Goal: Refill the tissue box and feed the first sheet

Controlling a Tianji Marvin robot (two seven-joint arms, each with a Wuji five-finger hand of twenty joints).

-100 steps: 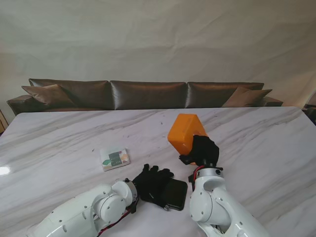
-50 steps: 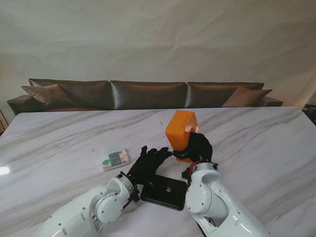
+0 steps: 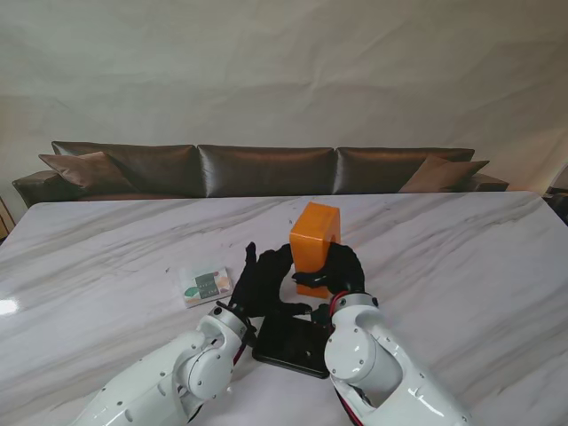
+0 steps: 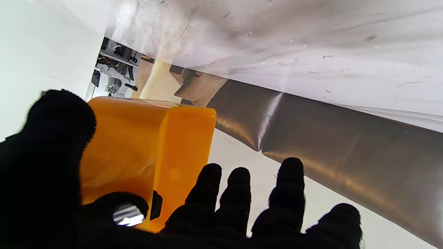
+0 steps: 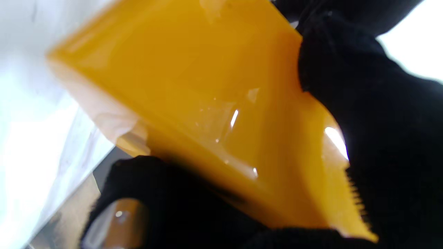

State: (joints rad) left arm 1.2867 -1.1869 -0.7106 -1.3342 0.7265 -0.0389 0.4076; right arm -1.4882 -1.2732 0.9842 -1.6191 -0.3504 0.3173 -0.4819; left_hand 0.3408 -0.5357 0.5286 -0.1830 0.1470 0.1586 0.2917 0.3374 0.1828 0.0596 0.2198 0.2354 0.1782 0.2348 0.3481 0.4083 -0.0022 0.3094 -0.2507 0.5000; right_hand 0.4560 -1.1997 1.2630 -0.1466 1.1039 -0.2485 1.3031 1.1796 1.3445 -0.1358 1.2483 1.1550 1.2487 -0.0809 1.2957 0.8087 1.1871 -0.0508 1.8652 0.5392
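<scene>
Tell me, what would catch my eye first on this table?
The bright orange box is on end in the air above the middle of the table, held by the black-gloved right hand, with the left hand open close beside it. Nearer to me lies a flat black lid. A small tissue pack lies off to the left.

Left robot hand (image 4: 221,211) in black glove, fingers spread, thumb beside orange tissue box (image 4: 145,152) — brown sofa (image 4: 328,152) beyond
</scene>
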